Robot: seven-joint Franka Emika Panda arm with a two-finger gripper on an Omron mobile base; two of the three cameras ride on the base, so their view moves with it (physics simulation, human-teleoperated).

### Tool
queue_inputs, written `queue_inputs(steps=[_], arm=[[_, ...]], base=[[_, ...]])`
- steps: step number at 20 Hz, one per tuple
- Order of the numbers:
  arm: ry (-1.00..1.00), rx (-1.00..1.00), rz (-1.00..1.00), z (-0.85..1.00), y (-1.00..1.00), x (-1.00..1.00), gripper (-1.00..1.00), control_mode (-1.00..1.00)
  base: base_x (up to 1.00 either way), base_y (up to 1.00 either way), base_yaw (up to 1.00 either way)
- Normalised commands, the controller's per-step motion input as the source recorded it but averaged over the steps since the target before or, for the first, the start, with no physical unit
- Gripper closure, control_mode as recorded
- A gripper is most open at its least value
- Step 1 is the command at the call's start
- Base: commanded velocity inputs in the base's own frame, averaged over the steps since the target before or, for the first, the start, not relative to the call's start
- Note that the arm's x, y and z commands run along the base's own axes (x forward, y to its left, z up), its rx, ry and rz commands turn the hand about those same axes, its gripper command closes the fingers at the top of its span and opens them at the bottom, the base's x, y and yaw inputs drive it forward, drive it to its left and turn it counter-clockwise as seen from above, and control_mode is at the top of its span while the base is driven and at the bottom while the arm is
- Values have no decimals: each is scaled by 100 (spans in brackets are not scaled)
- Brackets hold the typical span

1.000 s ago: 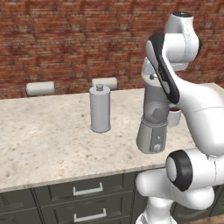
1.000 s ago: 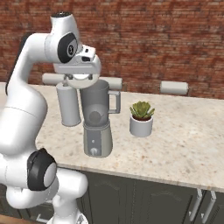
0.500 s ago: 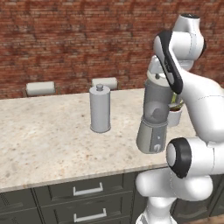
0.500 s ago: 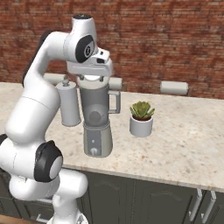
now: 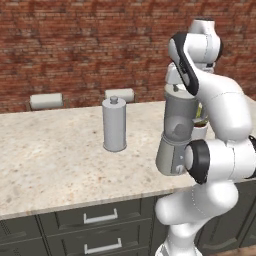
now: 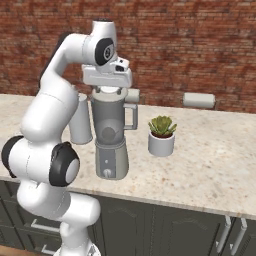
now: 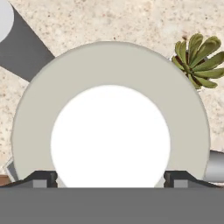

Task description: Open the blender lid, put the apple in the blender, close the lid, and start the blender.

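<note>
Nearest the base stands the blender point(image 6: 111, 145) on the speckled tabletop point(image 6: 210, 165), close to its front edge, its small knob facing forward and the jar's handle toward the potted succulent point(image 6: 161, 135). The blender lid point(image 7: 110, 109) sits flat on the jar's mouth — in the hand view its grey ring and white centre cap lie square beneath the camera. The end effector point(image 7: 110, 177) hangs directly above the lid, its two dark fingertips point(image 7: 41, 178) spread wide, one at each side of the white cap; whether they touch the lid I cannot tell. A faint greyish round shape shows low inside the translucent jar in both base views, too dim to name as the apple.

Just behind the blender stands the tall grey canister point(image 5: 114, 125) with its knobbed top, well apart from the succulent. Farthest back — against the brick wall point(image 5: 75, 45) — lie two pale rolls point(image 5: 46, 101).
</note>
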Motion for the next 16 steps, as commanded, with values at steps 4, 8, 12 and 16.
queue_inputs(steps=[4, 8, 12, 16], arm=[[11, 0, 0, -7, 0, 17, 100, -100], [4, 0, 0, -9, 0, 0, 100, -100], [0, 0, 0, -4, 0, -8, 100, -100], [0, 0, 0, -4, 0, -11, 100, -100]], base=[[0, 0, 0], [0, 0, 0], [0, 0, 0], [0, 0, 0]])
